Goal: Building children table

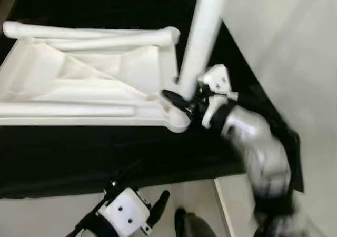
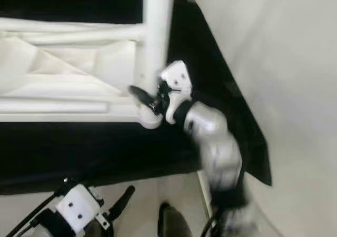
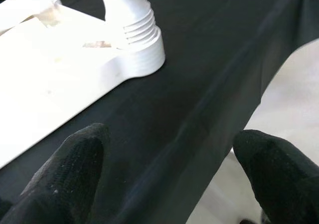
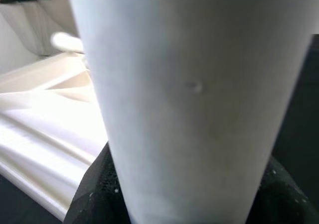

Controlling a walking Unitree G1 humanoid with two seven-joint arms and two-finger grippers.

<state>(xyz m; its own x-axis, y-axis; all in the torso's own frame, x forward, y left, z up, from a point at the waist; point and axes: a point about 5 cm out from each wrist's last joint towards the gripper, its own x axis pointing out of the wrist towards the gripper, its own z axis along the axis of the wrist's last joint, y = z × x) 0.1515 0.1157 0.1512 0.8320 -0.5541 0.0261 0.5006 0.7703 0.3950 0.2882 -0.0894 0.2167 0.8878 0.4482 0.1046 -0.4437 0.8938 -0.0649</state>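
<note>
A white children's table top (image 1: 79, 84) lies upside down on a black cloth. One white table leg (image 1: 202, 31) stands upright in the near right corner socket (image 3: 137, 64). My right gripper (image 1: 181, 101) is shut on the base of this leg, its black fingers (image 4: 92, 194) wrapped around the white tube (image 4: 194, 99). Two more white legs (image 1: 89, 34) lie loose across the far side of the top, and another leg (image 1: 68, 109) lies along the near side. My left gripper (image 1: 145, 205) hangs low by the table's front edge, its fingers (image 3: 65, 174) spread open and holding nothing.
The black cloth (image 1: 95, 158) covers the work surface and hangs over its front and right edges. A pale floor (image 1: 295, 47) lies to the right. A dark shoe-like shape (image 1: 187, 224) sits on the floor below the front edge.
</note>
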